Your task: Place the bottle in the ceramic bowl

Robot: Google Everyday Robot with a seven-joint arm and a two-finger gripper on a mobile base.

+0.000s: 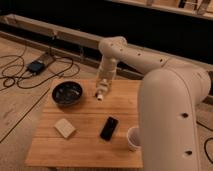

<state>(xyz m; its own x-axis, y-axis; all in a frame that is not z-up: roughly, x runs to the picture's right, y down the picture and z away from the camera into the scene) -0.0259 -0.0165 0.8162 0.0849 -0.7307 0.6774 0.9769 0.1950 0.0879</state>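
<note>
My gripper (103, 86) is above the wooden table (85, 147), just right of the ceramic bowl. It is shut on the small clear bottle (101, 93), which hangs down from it with its narrow end lowest, a little above the tabletop. The ceramic bowl (67, 93) is round, dark and glossy and stands at the table's back left. The bottle is beside the bowl's right rim, not over it.
A black phone (109, 128) lies at the table's middle. A white cup (134, 138) stands at the front right, partly behind my arm. A beige block (65, 128) lies at the front left. Cables and a dark box (36, 66) lie on the floor at left.
</note>
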